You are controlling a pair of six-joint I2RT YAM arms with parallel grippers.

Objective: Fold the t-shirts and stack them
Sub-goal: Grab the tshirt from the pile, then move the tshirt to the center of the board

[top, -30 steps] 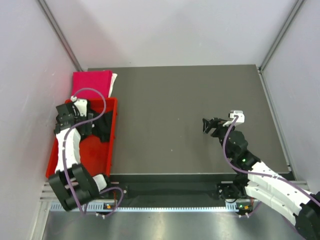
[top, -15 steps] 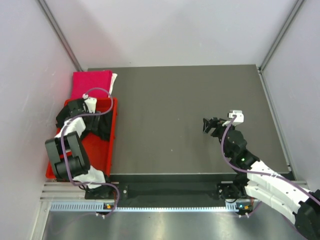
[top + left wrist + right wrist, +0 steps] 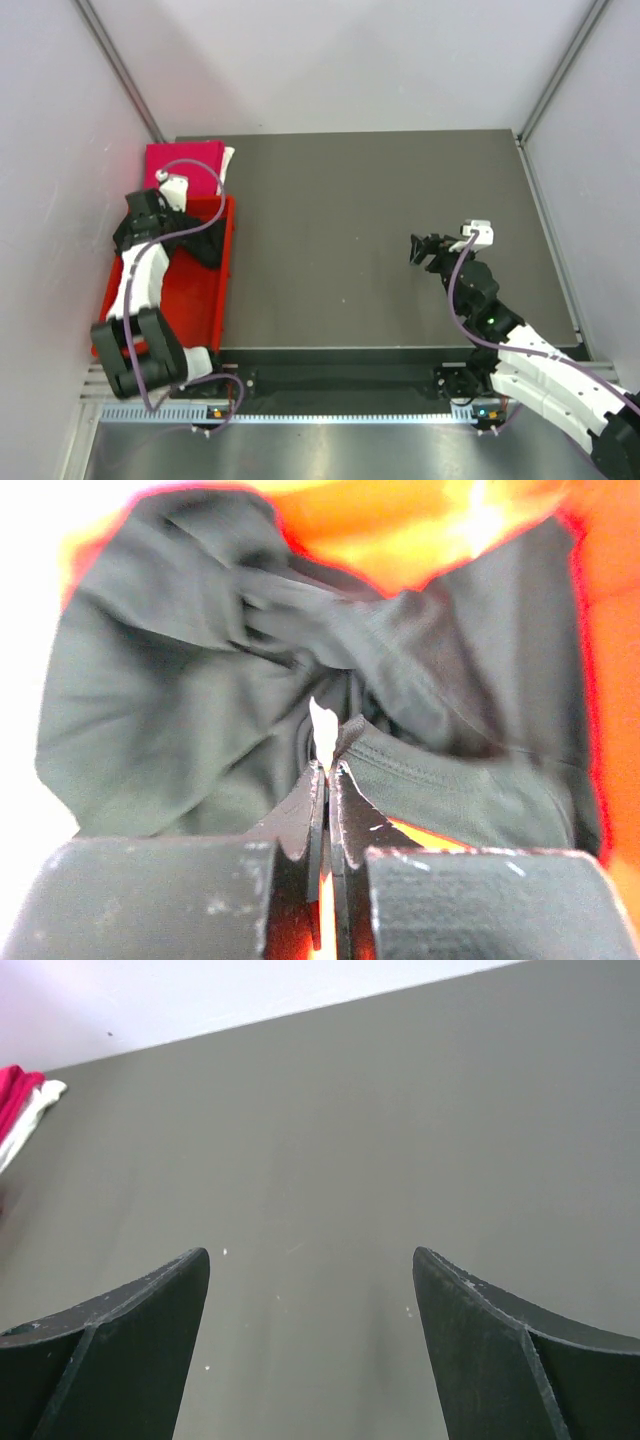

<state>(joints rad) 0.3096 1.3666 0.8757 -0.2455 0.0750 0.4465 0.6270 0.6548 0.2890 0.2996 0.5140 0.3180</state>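
Overhead view of a dark surface with two robot arms at its near edge. On the left sits a red tray holding a crumpled black t-shirt, bunched at the tray's far end. The left end effector is clenched on a thin ridge of that shirt near what looks like the collar, with a small white tag poking up between its tips. Just beyond the tray lies a folded pink t-shirt with a white edge beside it. The right end effector is released, its jaws spread wide above bare surface, well apart from the tray and holding nothing.

Risks from here: the pinch takes in very little cloth, so the shirt may slip free as it is lifted. Hanging from one point, it would probably land bunched rather than flat. Dragging it low over the tray wall could catch the cloth and shift or tip the tray, and a swing towards the far end could disturb the folded pink shirt close by
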